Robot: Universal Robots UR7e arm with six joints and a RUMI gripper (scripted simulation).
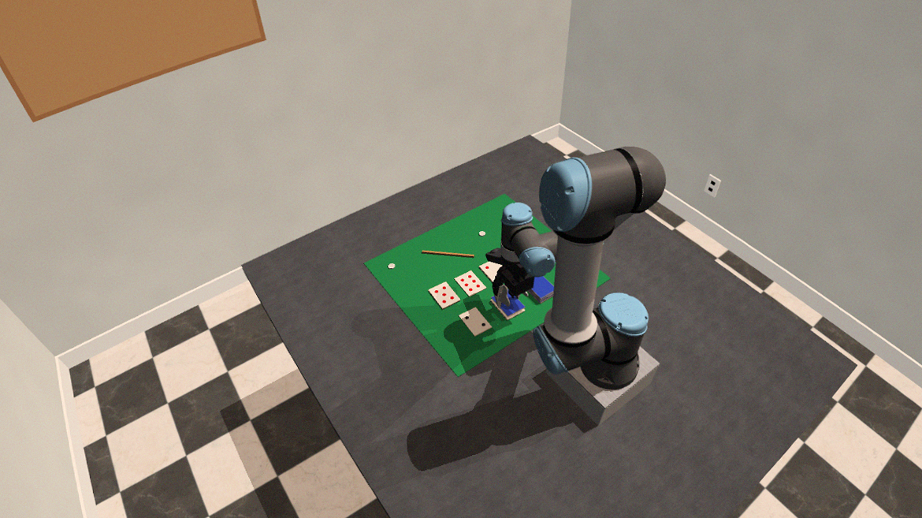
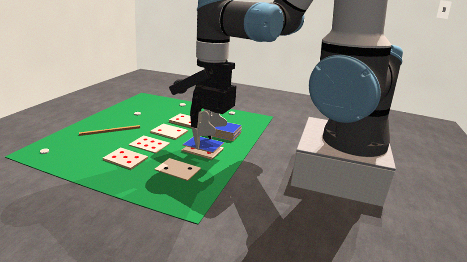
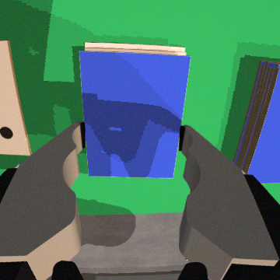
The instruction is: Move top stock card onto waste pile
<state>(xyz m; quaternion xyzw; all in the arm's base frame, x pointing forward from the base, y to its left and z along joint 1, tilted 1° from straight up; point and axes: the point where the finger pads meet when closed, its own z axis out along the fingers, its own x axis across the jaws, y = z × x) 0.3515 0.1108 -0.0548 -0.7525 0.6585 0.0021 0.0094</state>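
Observation:
My gripper (image 3: pixel 132 125) is shut on a blue-backed card (image 3: pixel 134 114), gripping its two long edges. It holds the card flat and just above the waste pile (image 2: pixel 202 151), whose pale far edge (image 3: pixel 134 48) shows past the card in the wrist view. In the exterior view the blue card (image 2: pixel 203 143) hangs over the waste pile under the gripper (image 2: pixel 202 136). The face-down stock (image 2: pixel 228 131) is a blue-topped stack to the right, also in the wrist view (image 3: pixel 261 120). Whether the card touches the pile I cannot tell.
A green mat (image 2: pixel 136 148) holds several face-up red-pip cards (image 2: pixel 149 143), a tan card with black pips (image 2: pixel 178 169), a thin wooden stick (image 2: pixel 109 130) and small white discs (image 2: pixel 44 151). The arm's base block (image 2: pixel 344 164) stands to the right.

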